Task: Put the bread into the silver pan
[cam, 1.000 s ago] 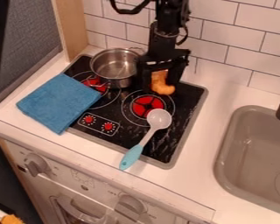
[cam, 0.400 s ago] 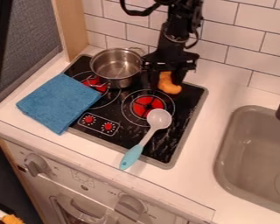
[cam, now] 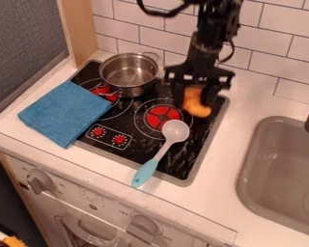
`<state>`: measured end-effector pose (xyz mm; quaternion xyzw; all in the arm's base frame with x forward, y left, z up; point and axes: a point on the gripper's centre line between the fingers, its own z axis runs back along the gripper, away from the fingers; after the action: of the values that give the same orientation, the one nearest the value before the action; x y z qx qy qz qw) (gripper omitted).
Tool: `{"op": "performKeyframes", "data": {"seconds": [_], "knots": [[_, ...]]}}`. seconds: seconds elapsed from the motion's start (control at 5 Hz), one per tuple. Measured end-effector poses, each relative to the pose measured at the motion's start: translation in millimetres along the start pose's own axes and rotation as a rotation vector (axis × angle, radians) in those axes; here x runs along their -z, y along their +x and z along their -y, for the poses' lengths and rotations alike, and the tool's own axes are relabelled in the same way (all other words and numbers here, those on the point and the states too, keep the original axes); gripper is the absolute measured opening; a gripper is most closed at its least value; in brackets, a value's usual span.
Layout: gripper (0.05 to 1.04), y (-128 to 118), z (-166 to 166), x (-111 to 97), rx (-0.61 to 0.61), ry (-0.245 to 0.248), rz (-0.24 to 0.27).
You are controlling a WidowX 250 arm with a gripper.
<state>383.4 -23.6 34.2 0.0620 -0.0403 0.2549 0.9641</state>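
Observation:
The black gripper hangs over the back right of the black stovetop, with its two fingers on either side of the orange-brown bread. They are shut on the bread, whose curved lower end sticks out toward the front. Whether the bread touches the stovetop, I cannot tell. The silver pan stands upright at the back left of the stovetop, to the left of the gripper, and its visible inside holds nothing.
A white spoon with a light blue handle lies across the front of the stovetop. The folded blue cloth overlaps its left edge. A grey sink is at the right, and a tiled wall stands behind.
The gripper has moved to the right and slightly toward the front, and the bread has moved along between its fingers. Pan, spoon and cloth have stayed put.

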Motion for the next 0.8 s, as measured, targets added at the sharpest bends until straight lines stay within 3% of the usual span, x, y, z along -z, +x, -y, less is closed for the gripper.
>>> {"op": "performKeyframes", "data": {"seconds": [0.4, 0.6, 0.8], "knots": [[0.654, 42.3, -58.4, -8.3, 0.009, -0.126, -0.039], [0.654, 53.3, -70.8, -14.2, 0.04, -0.184, -0.046], [0.654, 63.7, -90.8, -14.4, 0.024, -0.208, -0.038]]}}
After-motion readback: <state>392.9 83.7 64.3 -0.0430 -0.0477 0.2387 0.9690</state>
